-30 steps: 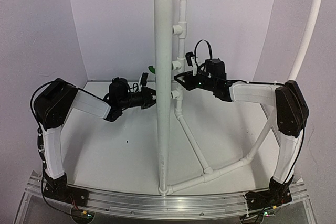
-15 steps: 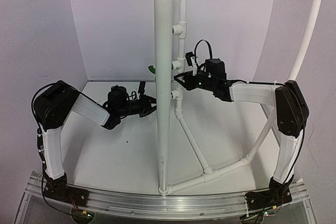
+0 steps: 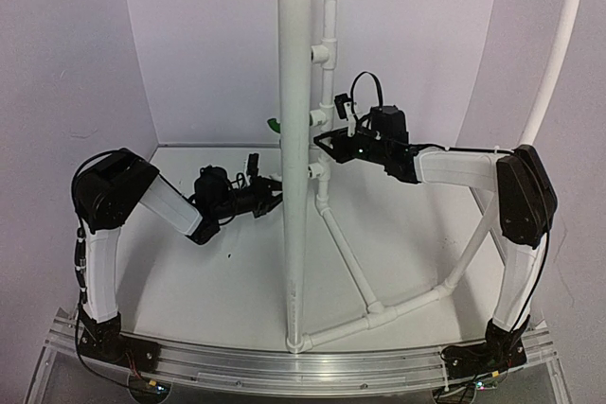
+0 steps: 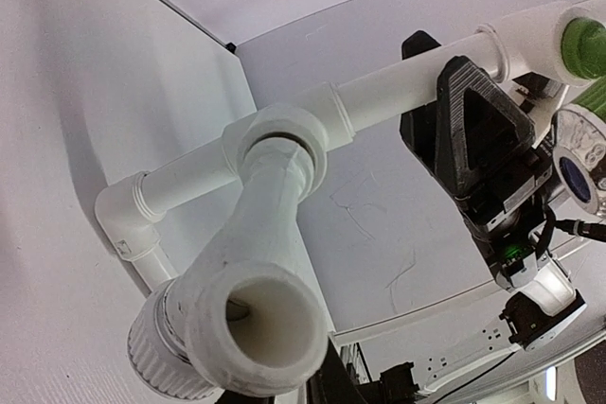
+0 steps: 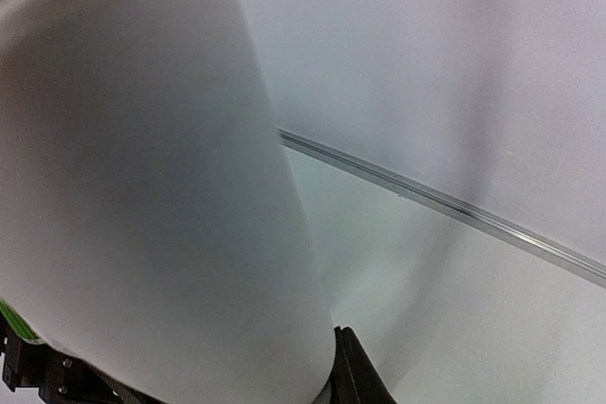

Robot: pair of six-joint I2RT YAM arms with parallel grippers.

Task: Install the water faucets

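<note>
My left gripper (image 3: 269, 194) is just below the white faucet (image 4: 248, 283), which fills the front of the left wrist view with its open spout towards the camera. Its far end meets a tee outlet (image 4: 281, 137) on the thin white pipe (image 4: 398, 87). The green faucet (image 3: 274, 124) sits on a higher tee, and also shows in the left wrist view (image 4: 587, 43). My right gripper (image 3: 325, 144) is shut on the thin pipe between two tees; one black finger (image 4: 478, 130) lies across it. The right wrist view shows mostly blurred white pipe (image 5: 142, 186).
A thick white upright pipe (image 3: 294, 139) stands in the middle, in front of the thin pipe with its tees. Slanted pipes (image 3: 352, 262) run along the white table (image 3: 218, 272) to a curved pipe (image 3: 559, 54) at the right. White walls close in the back.
My left gripper has dropped lower and moved slightly right, towards the pipes, leaving the white faucet on the tee. The left elbow has shifted right. The right arm has not moved.
</note>
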